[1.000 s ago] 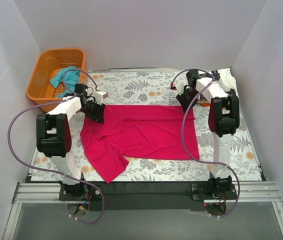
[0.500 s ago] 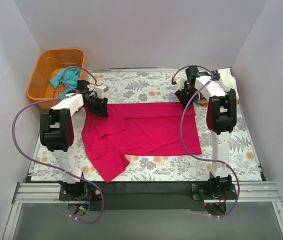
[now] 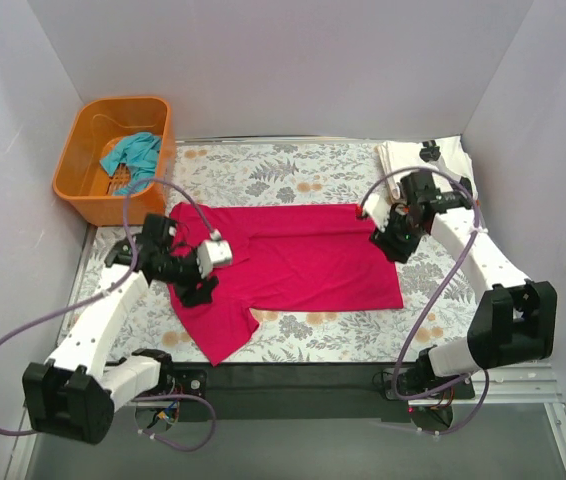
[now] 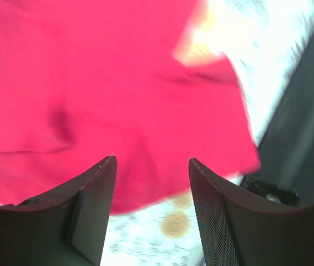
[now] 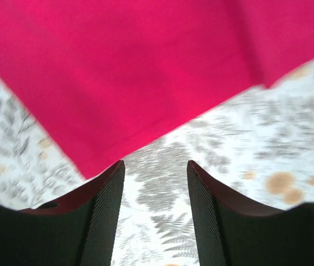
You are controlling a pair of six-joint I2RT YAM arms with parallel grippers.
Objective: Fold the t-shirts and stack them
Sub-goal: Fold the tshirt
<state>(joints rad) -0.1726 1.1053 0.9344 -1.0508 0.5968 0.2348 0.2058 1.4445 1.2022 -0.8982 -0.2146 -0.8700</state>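
Observation:
A magenta-red t-shirt [image 3: 293, 258] lies spread flat on the floral tablecloth, one sleeve [image 3: 218, 335] pointing toward the near edge. My left gripper [image 3: 199, 290] hovers over the shirt's left side, open and empty; in its wrist view the gripper [image 4: 151, 185] shows red cloth [image 4: 118, 100] and patterned table between its fingers. My right gripper [image 3: 389, 241] hangs open over the shirt's right edge; in its wrist view the gripper [image 5: 155, 180] has only tablecloth between its fingers, beside the red shirt [image 5: 146, 66]. A teal t-shirt [image 3: 133, 152] lies in the basket. A white t-shirt [image 3: 403, 156] sits at the back right.
The orange plastic basket [image 3: 88, 180] stands at the back left corner. White walls close in the table on three sides. The dark rail [image 3: 293, 380] with both arm bases runs along the near edge.
Both grippers have let go of the red shirt's far corners, opened, and drawn back toward the near side. The shirt's far edge now lies flat, farther back.

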